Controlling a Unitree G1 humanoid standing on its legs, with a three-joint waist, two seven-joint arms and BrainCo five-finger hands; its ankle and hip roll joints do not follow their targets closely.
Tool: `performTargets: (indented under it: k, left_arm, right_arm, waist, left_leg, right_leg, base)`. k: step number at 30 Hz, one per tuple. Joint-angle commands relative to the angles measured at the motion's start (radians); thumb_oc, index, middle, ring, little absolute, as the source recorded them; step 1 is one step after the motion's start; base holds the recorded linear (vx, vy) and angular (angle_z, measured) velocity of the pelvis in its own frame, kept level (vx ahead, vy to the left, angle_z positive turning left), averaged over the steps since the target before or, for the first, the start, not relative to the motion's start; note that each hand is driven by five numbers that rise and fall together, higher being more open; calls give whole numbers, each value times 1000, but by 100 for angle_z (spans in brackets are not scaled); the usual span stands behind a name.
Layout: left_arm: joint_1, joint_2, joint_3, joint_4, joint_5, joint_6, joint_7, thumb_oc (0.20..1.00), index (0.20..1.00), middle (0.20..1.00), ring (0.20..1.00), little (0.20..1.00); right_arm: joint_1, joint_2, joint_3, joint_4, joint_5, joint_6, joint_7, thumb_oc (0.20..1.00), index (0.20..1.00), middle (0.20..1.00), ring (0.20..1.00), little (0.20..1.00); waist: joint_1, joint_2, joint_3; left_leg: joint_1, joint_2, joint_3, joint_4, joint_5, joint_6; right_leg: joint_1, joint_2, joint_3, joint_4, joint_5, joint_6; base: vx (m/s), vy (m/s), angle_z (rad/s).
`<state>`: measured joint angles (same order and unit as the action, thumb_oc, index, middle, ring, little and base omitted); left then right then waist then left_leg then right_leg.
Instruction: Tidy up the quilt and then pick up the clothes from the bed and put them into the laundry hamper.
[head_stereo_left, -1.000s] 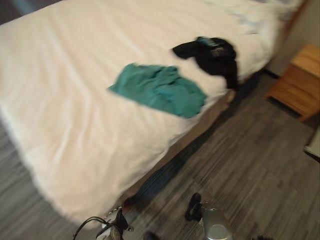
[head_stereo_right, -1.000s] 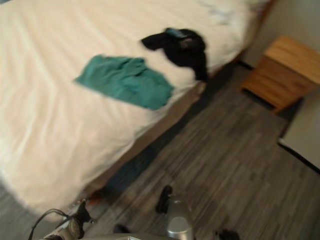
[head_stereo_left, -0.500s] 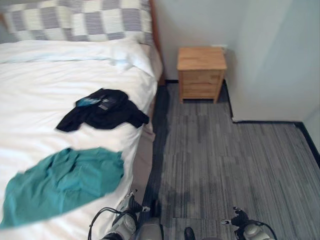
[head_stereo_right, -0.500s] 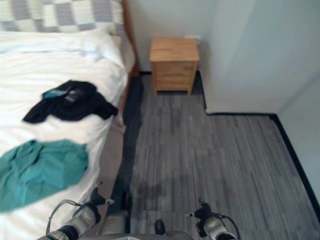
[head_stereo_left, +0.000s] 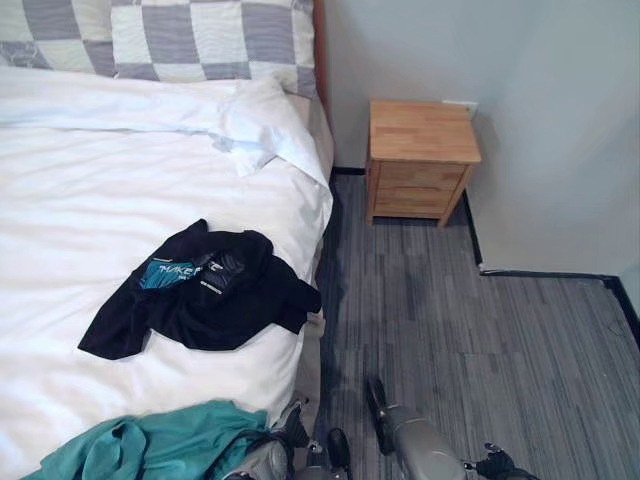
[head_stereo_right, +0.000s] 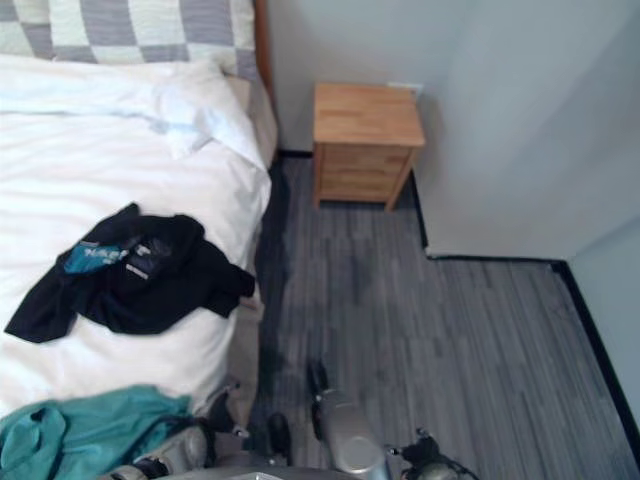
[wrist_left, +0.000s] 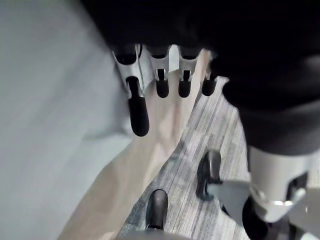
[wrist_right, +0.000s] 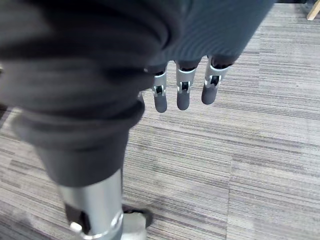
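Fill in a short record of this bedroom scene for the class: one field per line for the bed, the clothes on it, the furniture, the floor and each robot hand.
bed: white quilt, checked pillow at the head
clothes: black top near the bed's edge; teal garment nearer the robot, apart from it
furniture: wooden nightstand beside the bed, against the wall
floor: grey striped carpet
left hand: fingers relaxed, holding nothing, by the bed's side
right hand: fingers relaxed, holding nothing, over the carpet

bed | white quilt; black garment mid-bed; teal garment at near edge; checked pillows
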<state>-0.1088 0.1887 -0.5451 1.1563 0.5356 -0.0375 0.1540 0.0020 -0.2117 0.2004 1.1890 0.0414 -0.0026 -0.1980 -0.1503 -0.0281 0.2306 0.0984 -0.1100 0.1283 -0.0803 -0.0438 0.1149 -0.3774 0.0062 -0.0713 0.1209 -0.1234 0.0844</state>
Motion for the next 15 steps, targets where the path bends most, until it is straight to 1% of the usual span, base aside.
performTargets:
  k: [1, 2, 3, 4, 5, 6, 7, 8, 9, 10, 11, 12, 13, 14, 15]
  left_arm:
    - [-94, 127, 75, 56, 31, 53, 47, 1000, 1000, 1000, 1000, 1000]
    - [-73, 117, 69, 68, 49, 47, 42, 1000, 1000, 1000, 1000, 1000]
    - [-60, 107, 78, 74, 46, 41, 32, 1000, 1000, 1000, 1000, 1000]
    - [-47, 105, 91, 68, 29, 43, 35, 1000, 1000, 1000, 1000, 1000]
    - [-51, 111, 95, 61, 18, 48, 43, 1000, 1000, 1000, 1000, 1000]
    - [-56, 114, 99, 54, -8, 49, 51, 1000, 1000, 1000, 1000, 1000]
    - [-56, 114, 99, 54, -8, 49, 51, 1000, 1000, 1000, 1000, 1000]
    - [-71, 116, 108, 44, -49, 50, 80, 1000, 1000, 1000, 1000, 1000]
    - [-80, 113, 109, 42, -57, 48, 90, 1000, 1000, 1000, 1000, 1000]
    - [-83, 108, 110, 39, -62, 50, 92, 1000, 1000, 1000, 1000, 1000]
    - [-88, 99, 121, 31, -74, 47, 100, 1000, 1000, 1000, 1000, 1000]
    - [-88, 96, 120, 26, -74, 48, 100, 1000, 1000, 1000, 1000, 1000]
    - [-87, 89, 121, 21, -64, 45, 104, 1000, 1000, 1000, 1000, 1000]
    - [-91, 86, 119, 21, -57, 51, 106, 1000, 1000, 1000, 1000, 1000]
    - [-90, 85, 119, 21, -57, 52, 106, 1000, 1000, 1000, 1000, 1000]
  right_arm:
    - [-16, -35, -6, -5, -5, -6, -13, 1000, 1000, 1000, 1000, 1000]
    - [1, -37, -18, 8, 11, -13, -16, 1000, 1000, 1000, 1000, 1000]
    - [7, -40, -20, 15, 23, -14, -5, 1000, 1000, 1000, 1000, 1000]
    - [2, -42, -17, 13, 22, -12, -3, 1000, 1000, 1000, 1000, 1000]
    - [0, -47, -9, 4, 7, -6, -5, 1000, 1000, 1000, 1000, 1000]
    - [-7, -55, 0, 2, -4, -4, -7, 1000, 1000, 1000, 1000, 1000]
    - [-7, -55, 0, 2, -4, -4, -7, 1000, 1000, 1000, 1000, 1000]
    - [-22, -65, 24, 2, -36, 0, -13, 1000, 1000, 1000, 1000, 1000]
    - [-26, -61, 39, 7, -52, 4, -12, 1000, 1000, 1000, 1000, 1000]
    - [-27, -59, 50, 7, -64, 6, -12, 1000, 1000, 1000, 1000, 1000]
    - [-30, -60, 72, 7, -84, 3, -16, 1000, 1000, 1000, 1000, 1000]
    - [-30, -62, 75, 6, -93, 3, -12, 1000, 1000, 1000, 1000, 1000]
    - [-26, -63, 77, 0, -110, -1, -17, 1000, 1000, 1000, 1000, 1000]
    - [-23, -68, 74, -6, -117, -3, -16, 1000, 1000, 1000, 1000, 1000]
    - [-22, -69, 74, -7, -117, -3, -16, 1000, 1000, 1000, 1000, 1000]
  waist:
    - [8, 30, -8]
    - [-10, 38, -21]
    - [-13, 47, -27]
    - [-7, 34, -21]
    - [13, 6, 7]
    - [39, -14, 27]
    - [39, -14, 27]
    - [81, -52, 44]
    - [100, -62, 44]
    - [116, -63, 40]
    - [130, -56, 29]
    - [140, -48, 22]
    - [146, -32, -4]
    - [140, -26, -13]
    - [141, -28, -13]
  left_leg:
    - [113, 98, 93, -7, -95, -165]
    - [150, 112, 117, 103, -100, -180]
    - [131, 131, 135, 215, -60, -201]
    - [49, 163, 142, 422, 29, -234]
    - [-67, 174, 94, 660, 111, -258]
    - [-149, 184, 74, 795, 111, -245]
    - [-149, 184, 74, 795, 111, -245]
    - [-283, 203, 48, 897, 65, -216]
    - [-316, 216, 42, 845, 52, -205]
    - [-328, 218, 35, 767, 46, -197]
    - [-316, 205, 30, 613, 16, -182]
    - [-289, 201, 26, 471, 21, -179]
    - [-267, 204, 71, 187, 77, -195]
    - [-268, 229, 158, 110, 95, -199]
    - [-262, 225, 161, 101, 99, -199]
  right_leg:
    - [126, -50, -164, -78, 120, 73]
    - [176, -29, -190, -101, 118, 43]
    - [215, -10, -175, -121, 117, 28]
    - [246, -11, -170, -124, 120, 16]
    - [279, -12, -152, -123, 121, -11]
    - [314, -9, -131, -136, 106, -26]
    - [314, -9, -131, -136, 106, -26]
    - [367, -21, -79, -153, 91, -36]
    - [395, -31, -53, -162, 76, -32]
    - [420, -33, -32, -171, 62, -27]
    - [443, -31, -10, -185, 48, -12]
    - [457, -37, -1, -186, 44, -1]
    - [491, -49, -13, -204, 20, 18]
    - [511, -59, -40, -206, 1, 26]
    - [512, -62, -39, -206, -1, 27]
  base:
    - [808, -21, -41]
    - [573, -57, -59]
    - [728, -119, -55]
    - [469, -146, -46]
    - [386, -167, -26]
    - [230, -104, -25]
    - [377, -9, -73]
    - [428, 84, -152]
    - [568, 150, -159]
    - [502, 246, -123]
    - [491, 281, -98]
    - [683, 402, -142]
    - [610, 351, -180]
    - [482, 267, -123]
    - [302, 186, -80]
